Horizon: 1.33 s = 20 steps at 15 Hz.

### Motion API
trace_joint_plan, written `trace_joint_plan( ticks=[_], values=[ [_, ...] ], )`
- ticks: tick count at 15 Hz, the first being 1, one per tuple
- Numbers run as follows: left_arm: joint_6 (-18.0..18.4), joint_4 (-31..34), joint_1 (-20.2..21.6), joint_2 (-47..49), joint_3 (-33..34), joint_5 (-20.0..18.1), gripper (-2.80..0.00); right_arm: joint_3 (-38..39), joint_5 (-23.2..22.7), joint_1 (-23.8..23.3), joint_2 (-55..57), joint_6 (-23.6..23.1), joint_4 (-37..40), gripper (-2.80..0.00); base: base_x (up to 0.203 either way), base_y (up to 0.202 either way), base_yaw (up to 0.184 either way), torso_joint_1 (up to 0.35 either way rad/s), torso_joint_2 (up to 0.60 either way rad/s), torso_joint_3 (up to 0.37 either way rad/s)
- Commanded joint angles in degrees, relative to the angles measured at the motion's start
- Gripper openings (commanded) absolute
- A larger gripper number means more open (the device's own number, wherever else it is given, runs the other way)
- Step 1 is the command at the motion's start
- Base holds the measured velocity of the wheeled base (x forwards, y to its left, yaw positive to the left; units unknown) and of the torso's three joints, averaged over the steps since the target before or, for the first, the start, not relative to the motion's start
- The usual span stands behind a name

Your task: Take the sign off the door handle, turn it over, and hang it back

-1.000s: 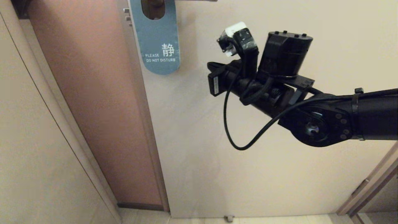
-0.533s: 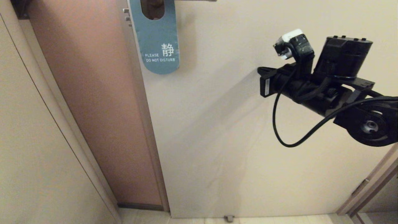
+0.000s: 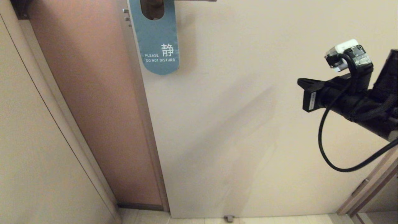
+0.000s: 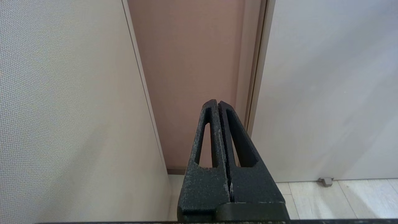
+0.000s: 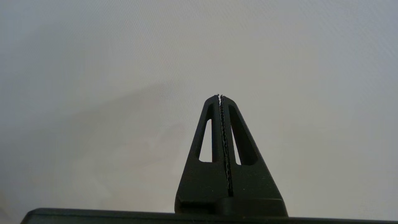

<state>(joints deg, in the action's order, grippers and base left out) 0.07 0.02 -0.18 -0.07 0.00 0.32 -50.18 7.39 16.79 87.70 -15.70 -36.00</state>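
The sign (image 3: 158, 40) hangs flat against the door from the door handle (image 3: 152, 5) at the top of the head view. Its teal-blue "DO NOT DISTURB" face is outward. Only a bit of the handle shows, through the sign's oval hole and at the top edge. My right arm (image 3: 342, 96) is at the right edge, far to the right of the sign and lower. My right gripper (image 5: 220, 96) is shut and empty, pointing at the bare door. My left gripper (image 4: 217, 102) is shut and empty, low, pointing at the door's edge near the floor. It is out of the head view.
The cream door (image 3: 248, 124) fills the middle. Small silver latch bolts (image 3: 126, 14) sit on its left edge, beside a pink-brown panel (image 3: 93, 109). A beige wall (image 3: 31, 155) is at the left. A small door stop (image 3: 229, 218) sits at the door's foot.
My right arm has drawn back to the right and slightly down, away from the sign. The sign stays hanging on the handle, unmoved.
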Motion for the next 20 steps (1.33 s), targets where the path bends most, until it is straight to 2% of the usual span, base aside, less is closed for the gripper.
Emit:
trace_joint_plan(
  ticks=[1, 6, 12, 16, 20],
  values=[
    [0.02, -0.02, 0.01, 0.07, 0.00, 0.03, -2.80, 3.98, 0.08, -2.04, -4.85, -0.12, -0.22, -2.80, 0.000, 0.000, 0.000, 0.000, 0.00, 0.000],
    [0.02, -0.02, 0.01, 0.07, 0.00, 0.03, -2.80, 13.66, 0.11, -11.45, -14.01, -0.16, -0.45, -2.80, 0.000, 0.000, 0.000, 0.000, 0.00, 0.000],
    [0.02, -0.02, 0.01, 0.07, 0.00, 0.03, -2.80, 30.78, -0.26, -13.96, -27.15, 0.61, -0.18, -2.80, 0.000, 0.000, 0.000, 0.000, 0.00, 0.000],
    [0.02, -0.02, 0.01, 0.07, 0.00, 0.03, -2.80, 45.80, -5.63, -15.30, -39.31, 0.95, 0.33, -2.80, 0.000, 0.000, 0.000, 0.000, 0.00, 0.000],
    [0.02, -0.02, 0.01, 0.07, 0.00, 0.03, -2.80, 49.79, -10.05, -16.18, -53.30, 3.15, 10.16, -2.80, 0.000, 0.000, 0.000, 0.000, 0.00, 0.000]
  ],
)
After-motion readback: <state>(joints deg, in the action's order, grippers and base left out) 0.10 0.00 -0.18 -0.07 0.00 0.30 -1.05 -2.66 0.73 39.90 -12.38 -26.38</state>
